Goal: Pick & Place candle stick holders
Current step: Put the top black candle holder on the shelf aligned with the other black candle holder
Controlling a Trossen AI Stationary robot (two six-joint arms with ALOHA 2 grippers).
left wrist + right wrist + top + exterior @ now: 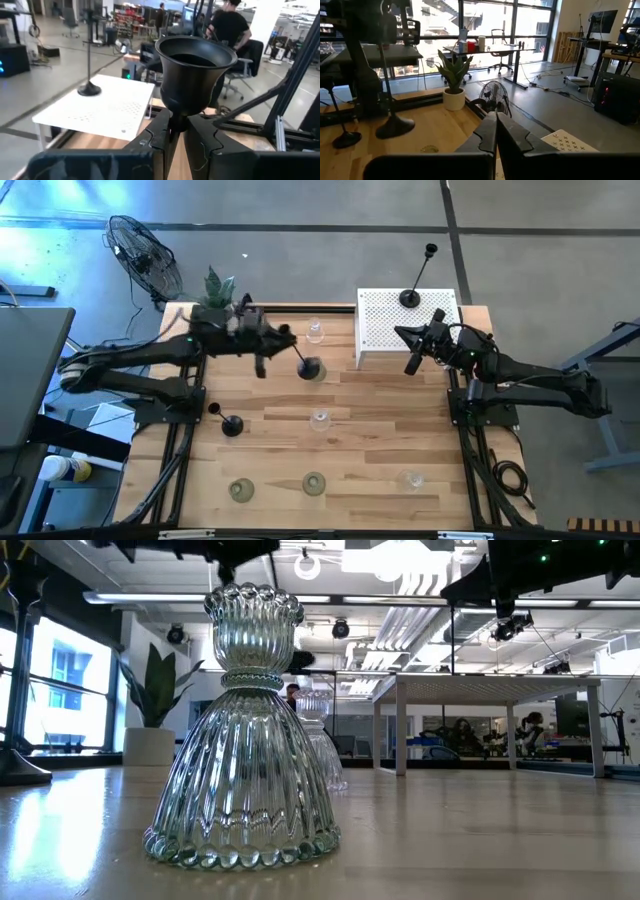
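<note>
Wooden table (380, 405): one black holder (410, 297) stands on the box (385, 330); left fingers (172, 131) pinch another (192, 75); right fingers (495, 131) pressed together; seven remain.

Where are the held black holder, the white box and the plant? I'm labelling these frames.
held black holder (195, 65): left wrist view, cup wall.
white box (385, 330): high view, perforated top.
plant (453, 70): right wrist view, leaves.
</note>
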